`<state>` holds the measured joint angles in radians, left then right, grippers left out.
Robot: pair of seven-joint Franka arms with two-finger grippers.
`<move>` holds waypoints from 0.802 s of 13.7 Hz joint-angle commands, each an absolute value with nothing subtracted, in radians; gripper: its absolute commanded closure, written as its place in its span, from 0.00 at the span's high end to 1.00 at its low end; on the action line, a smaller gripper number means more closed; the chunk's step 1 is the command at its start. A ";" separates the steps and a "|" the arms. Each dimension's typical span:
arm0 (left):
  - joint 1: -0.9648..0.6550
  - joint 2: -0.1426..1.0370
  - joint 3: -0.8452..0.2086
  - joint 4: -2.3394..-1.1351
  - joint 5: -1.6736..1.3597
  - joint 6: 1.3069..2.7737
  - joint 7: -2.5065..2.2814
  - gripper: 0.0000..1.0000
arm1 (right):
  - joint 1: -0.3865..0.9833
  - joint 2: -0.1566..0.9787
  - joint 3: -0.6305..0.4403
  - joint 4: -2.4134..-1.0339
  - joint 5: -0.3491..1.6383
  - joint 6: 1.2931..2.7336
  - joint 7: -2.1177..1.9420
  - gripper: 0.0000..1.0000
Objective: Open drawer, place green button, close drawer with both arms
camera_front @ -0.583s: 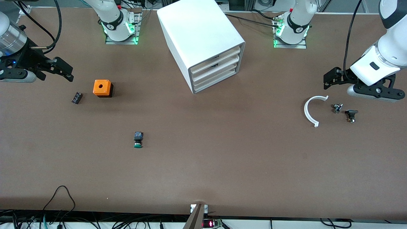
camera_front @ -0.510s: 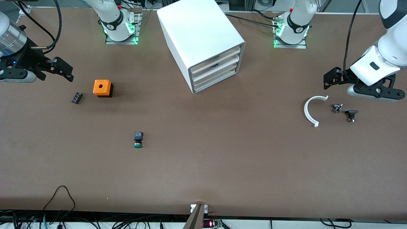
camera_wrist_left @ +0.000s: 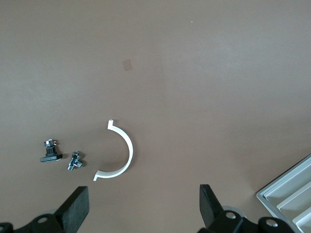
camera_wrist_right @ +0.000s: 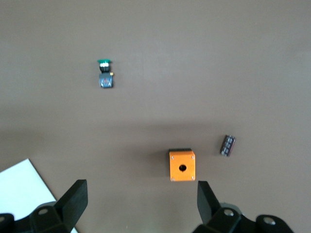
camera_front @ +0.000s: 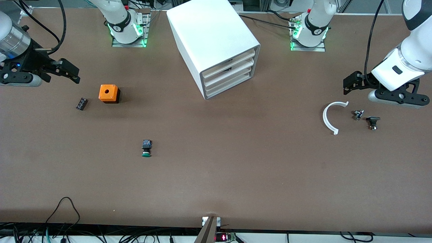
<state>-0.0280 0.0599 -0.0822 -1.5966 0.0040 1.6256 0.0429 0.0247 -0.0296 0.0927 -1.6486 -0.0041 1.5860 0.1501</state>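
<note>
The big white box cabinet [camera_front: 213, 44] stands between the two arm bases. The small green-capped button [camera_front: 146, 149] lies nearer the camera than the orange cube with a hole [camera_front: 108, 93]. The curved white plastic strip [camera_front: 330, 116] lies toward the left arm's end.

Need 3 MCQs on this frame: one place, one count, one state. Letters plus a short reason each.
1. Where does the button lie?
A. in a drawer
B. on the bare table
C. on the orange cube

2. How many drawers does the cabinet show?
A. two
B. three
C. five

3. What state is the lowest drawer in?
A. shut
B. pulled halfway
C. removed

Answers: 1 B, it rests alone on the tabletop nearer the front camera than the cube. 2 B, three fronts are stacked. 3 A, its front sits flush with the others.
</note>
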 commanded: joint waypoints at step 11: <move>-0.026 0.135 -0.092 -1.597 -0.331 1.281 0.078 1.00 | 0.129 0.313 0.110 -1.624 0.084 1.889 0.153 1.00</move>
<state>-0.0303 0.0882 -0.0876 -1.5981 -0.2429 1.3370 0.0483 0.1031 0.2448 0.1135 -1.6478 0.0754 1.8340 0.1523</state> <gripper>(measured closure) 0.000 0.000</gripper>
